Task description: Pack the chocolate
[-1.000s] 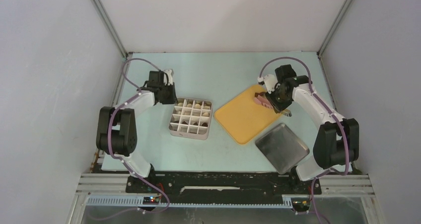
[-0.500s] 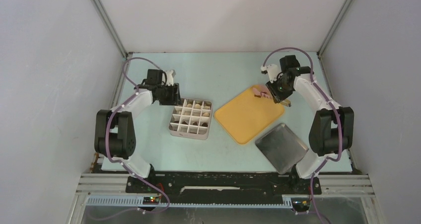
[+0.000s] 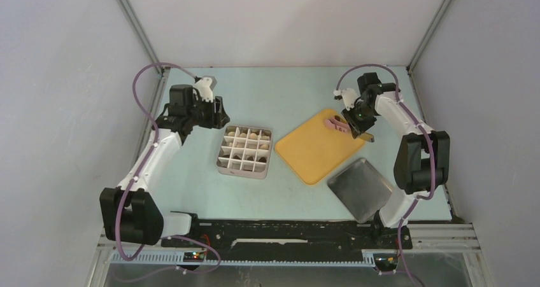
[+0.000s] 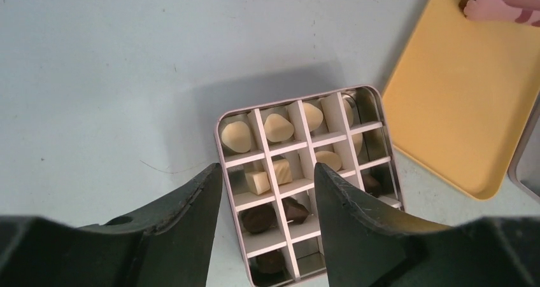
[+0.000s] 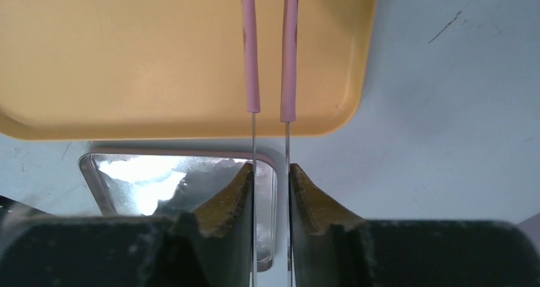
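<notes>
chocolate (image 4: 235, 136) in gridded box (image 3: 242, 170), yellow tray (image 3: 315, 154) beside

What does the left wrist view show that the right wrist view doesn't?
Left wrist only: the open left pincer framing a pale square box with a white divider grid, holding cream-white chocolate pieces and dark brown chocolate pieces. Right wrist only: the right pincer shut on the thin metal arms of the pink-sleeved tongs, with a shiny silver metal tray in plain view. Both: the flat yellow tray, the pale blue table, and the tongs, though only their tips reach the left wrist view.
</notes>
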Controlling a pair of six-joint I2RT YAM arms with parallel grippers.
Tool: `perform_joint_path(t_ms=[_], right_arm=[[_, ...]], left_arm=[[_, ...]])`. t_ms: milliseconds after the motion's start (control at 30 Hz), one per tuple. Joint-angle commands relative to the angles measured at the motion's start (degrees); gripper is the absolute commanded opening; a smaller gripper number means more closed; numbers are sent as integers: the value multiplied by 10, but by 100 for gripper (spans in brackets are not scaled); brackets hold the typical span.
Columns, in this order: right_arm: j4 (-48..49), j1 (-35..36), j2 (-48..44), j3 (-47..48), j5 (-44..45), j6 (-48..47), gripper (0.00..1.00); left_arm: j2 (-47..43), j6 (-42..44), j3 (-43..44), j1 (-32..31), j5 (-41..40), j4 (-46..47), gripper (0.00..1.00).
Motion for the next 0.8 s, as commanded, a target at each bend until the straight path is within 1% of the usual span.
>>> perform_joint_path(t_ms=[0,67,200,333,433,533,600,667,767], right_arm=[[-13,1,-37,-1,6,3,20],[-17,8,-58,-2,-10,7,16],[-32,48,-114,-3,-58,4,13],[-47,120,-163,-2,-101,-3,13],[-55,187,-177,-1,-120,-6,13],[-64,250,-165,11,-141,-7,14],[-74,290,-137,35,-140,-10,14],[-83,313,-105,64,-127,-13,13],[-94,333,-72,108,-108,-11,12]], left_arm=[[-27,23,-27,2,14,15,60],[-35,29,-23,1,15,6,60],[-53,49,0,2,13,-37,60],[-69,70,24,1,25,-107,60],[-90,69,24,2,25,-132,60],[-128,51,3,3,19,-127,61],[-165,43,-20,5,18,-115,63],[-199,49,-37,11,11,-109,64],[-240,61,-57,23,-23,-105,66]])
